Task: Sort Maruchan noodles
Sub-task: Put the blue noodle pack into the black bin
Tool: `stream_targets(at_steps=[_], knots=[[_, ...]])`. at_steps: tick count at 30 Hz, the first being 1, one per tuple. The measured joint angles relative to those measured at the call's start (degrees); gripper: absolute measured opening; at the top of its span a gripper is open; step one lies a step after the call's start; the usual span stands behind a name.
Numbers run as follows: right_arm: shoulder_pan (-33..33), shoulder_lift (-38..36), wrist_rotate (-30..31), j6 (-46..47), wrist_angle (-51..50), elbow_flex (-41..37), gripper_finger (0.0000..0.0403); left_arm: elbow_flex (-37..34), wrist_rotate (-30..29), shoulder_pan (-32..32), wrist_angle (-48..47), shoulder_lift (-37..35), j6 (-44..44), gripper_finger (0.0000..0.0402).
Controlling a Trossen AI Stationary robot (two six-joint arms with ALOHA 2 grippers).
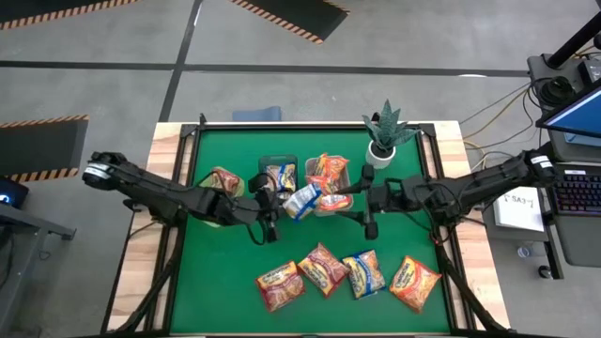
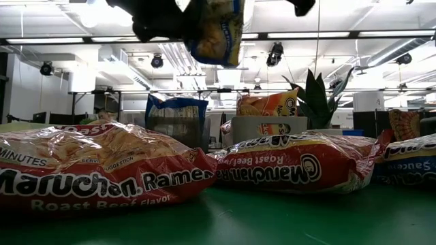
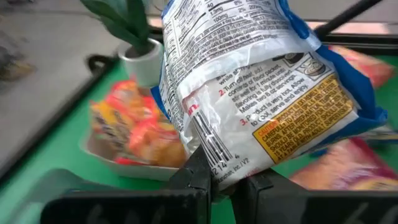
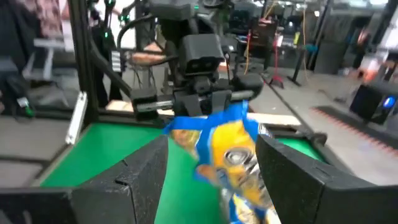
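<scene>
A blue-and-yellow Maruchan packet is held above the middle of the green table, pinched at one edge by the left gripper, whose fingers are clamped together on the wrapper beside the barcode. On the packet's white back panel, numbered cooking steps ("2. Turn off heat", "3.") and a yellow caution box are seen in the left wrist view; the smaller print cannot be read. The right gripper is placed just beside the same packet from the other side, with its fingers spread apart, still short of it and not closed on it.

In the low view, a red packet at the near edge is read as "Maruchan Ramen", "Roast Beef Flavor", "Minutes". A second red packet next to it lies with its lettering upside down; "Maruchan" and "Roast Beef Flavor" are made out.

From above, four packets are counted in a row at the near edge. Behind the grippers, orange packets are seen in a grey bin, a blue-and-yellow one in a dark bin, and one in a bin at the left. A potted plant stands at the far right corner.
</scene>
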Motion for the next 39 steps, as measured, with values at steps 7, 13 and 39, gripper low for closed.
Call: stream_targets(at_steps=[7,13,39], knots=[[0.2,7.3,-0.1,-7.3,-14.2,11.3,0.0231,0.0,16.2,1.4,-1.1,0.8,-9.6,0.0013],[0.2,15.4,-3.2,-9.0,-32.9,25.3,0.0231,0.0,18.1,1.4,-2.3,1.0,-12.9,0.0013],[-1.6,32.7,-2.0,-11.7,-53.5,46.8,0.0175,0.0,17.8,1.4,-1.7,2.9,-10.3,0.0013]])
